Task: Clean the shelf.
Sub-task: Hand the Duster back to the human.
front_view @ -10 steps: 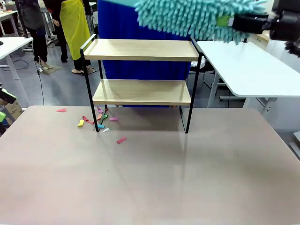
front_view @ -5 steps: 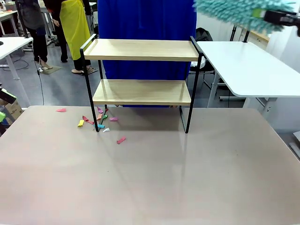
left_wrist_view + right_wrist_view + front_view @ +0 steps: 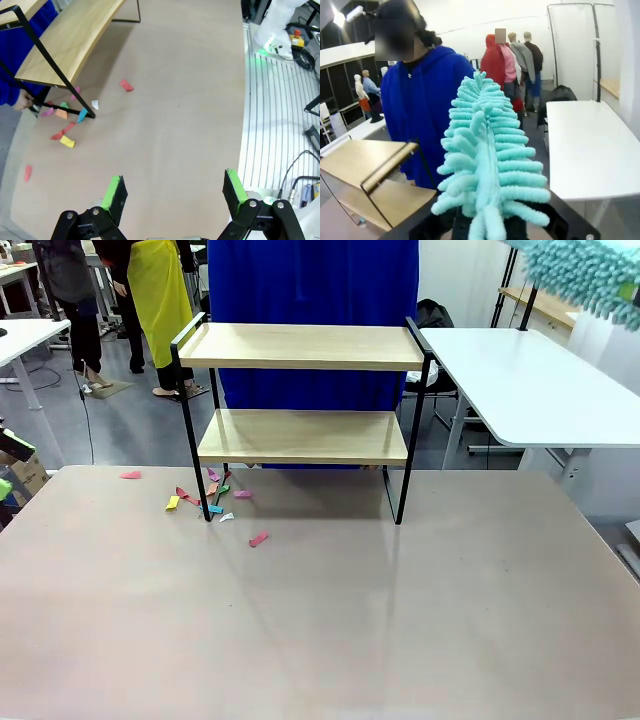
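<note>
Robotics lab w/ white tables (image 3: 530, 390), cables (image 3: 295, 170) on floor — people standing in bkgd.

The front camera is sitting high on the robot's side, looking down across the table (image 3: 320, 620) at the shelf (image 3: 300, 390) standing mid-distance. The left wrist camera is hovering high over the tabletop, peering steeply down past the left gripper (image 3: 175, 192) — it is sharing the shelf's corner and the scattered paper scraps (image 3: 65, 125) with the front view. The right wrist camera is looking outward, close behind the teal duster (image 3: 487, 170), catching the shelf's end too.
</note>
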Action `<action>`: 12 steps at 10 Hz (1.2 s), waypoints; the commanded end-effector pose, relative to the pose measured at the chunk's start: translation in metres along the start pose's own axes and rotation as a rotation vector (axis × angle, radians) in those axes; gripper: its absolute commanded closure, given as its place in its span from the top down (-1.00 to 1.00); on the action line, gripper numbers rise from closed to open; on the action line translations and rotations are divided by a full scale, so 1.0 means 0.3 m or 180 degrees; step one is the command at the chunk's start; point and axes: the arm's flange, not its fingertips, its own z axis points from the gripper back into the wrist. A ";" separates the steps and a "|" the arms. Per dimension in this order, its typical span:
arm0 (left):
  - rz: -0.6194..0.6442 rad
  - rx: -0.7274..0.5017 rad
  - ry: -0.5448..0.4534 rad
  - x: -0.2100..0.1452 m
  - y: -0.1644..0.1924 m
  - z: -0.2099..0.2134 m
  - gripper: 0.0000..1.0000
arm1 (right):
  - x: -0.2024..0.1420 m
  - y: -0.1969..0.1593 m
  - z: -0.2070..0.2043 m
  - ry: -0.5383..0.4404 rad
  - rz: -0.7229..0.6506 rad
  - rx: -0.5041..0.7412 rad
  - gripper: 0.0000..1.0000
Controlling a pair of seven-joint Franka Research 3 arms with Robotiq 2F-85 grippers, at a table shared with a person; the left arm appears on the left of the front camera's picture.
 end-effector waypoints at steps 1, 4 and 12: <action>-0.0058 -0.0025 -0.0070 -0.001 0.004 0.001 1.00 | -0.131 -0.015 -0.031 0.0129 0.0014 -0.0115 -0.67; -0.0058 -0.0025 -0.0070 -0.001 0.004 0.001 1.00 | -0.355 -0.085 -0.049 0.0551 -0.0159 -0.0193 -0.67; -0.0058 -0.0025 -0.0070 -0.001 0.004 0.001 1.00 | -0.507 -0.104 -0.035 0.0784 -0.0298 -0.0138 -0.67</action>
